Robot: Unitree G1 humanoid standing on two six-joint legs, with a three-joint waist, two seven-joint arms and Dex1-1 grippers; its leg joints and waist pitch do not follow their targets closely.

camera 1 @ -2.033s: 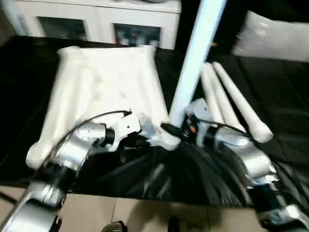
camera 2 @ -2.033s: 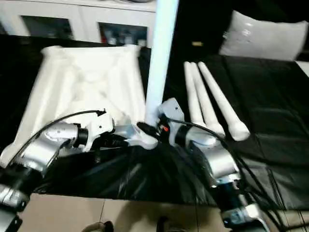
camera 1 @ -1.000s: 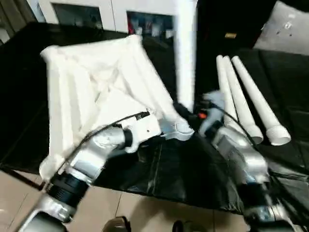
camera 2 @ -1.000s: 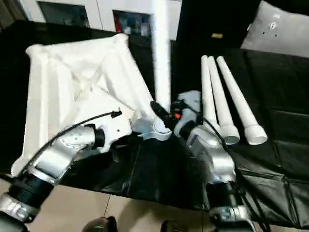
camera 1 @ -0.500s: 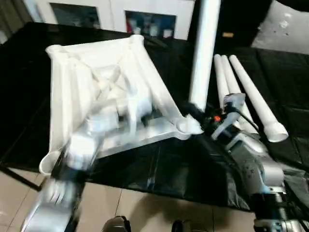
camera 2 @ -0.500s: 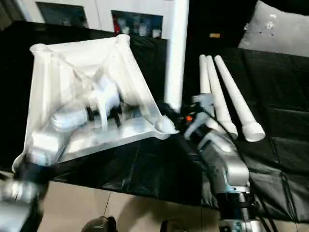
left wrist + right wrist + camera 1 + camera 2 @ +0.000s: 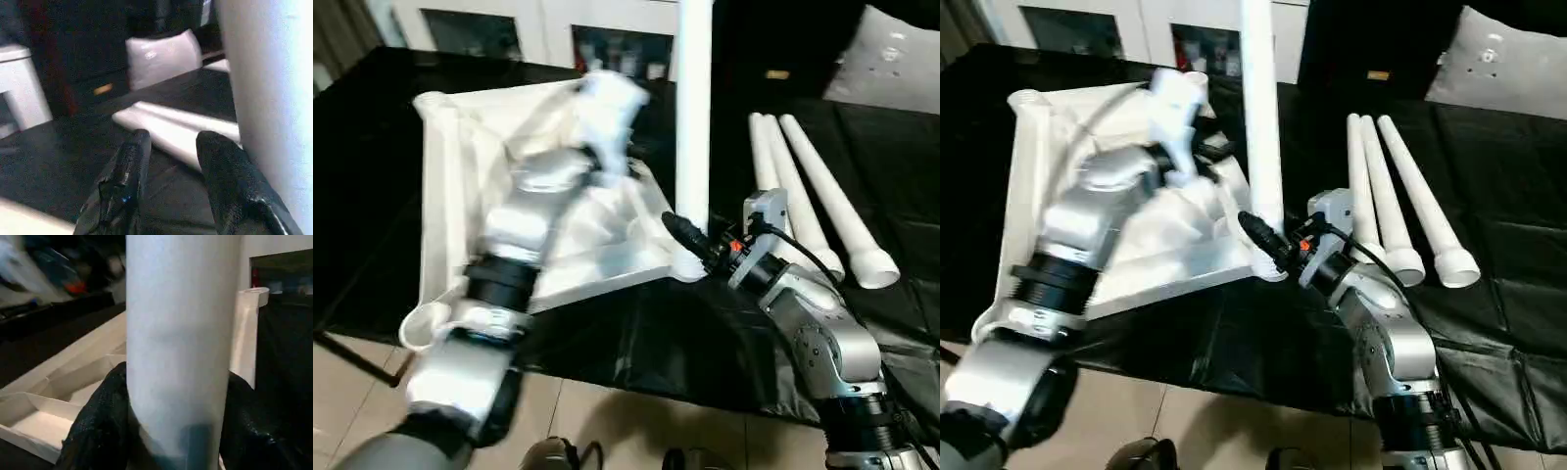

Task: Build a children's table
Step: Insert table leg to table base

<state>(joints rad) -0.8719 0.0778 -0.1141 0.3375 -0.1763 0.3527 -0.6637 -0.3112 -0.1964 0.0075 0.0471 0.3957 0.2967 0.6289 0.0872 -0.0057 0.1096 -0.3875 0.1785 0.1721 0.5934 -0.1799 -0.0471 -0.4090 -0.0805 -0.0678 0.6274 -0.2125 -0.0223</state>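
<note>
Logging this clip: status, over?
Right gripper shut on upright leg at tabletop corner socket. Left gripper open, raised. Three spare legs lie apart.

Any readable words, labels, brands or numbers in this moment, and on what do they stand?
None can be read.
Yellow tag on the dark cabinet: too small and blurred.
Items behind the white cabinet's glass: blurred, no legible labels.
Table top, legs and grippers: no print seen.
</note>
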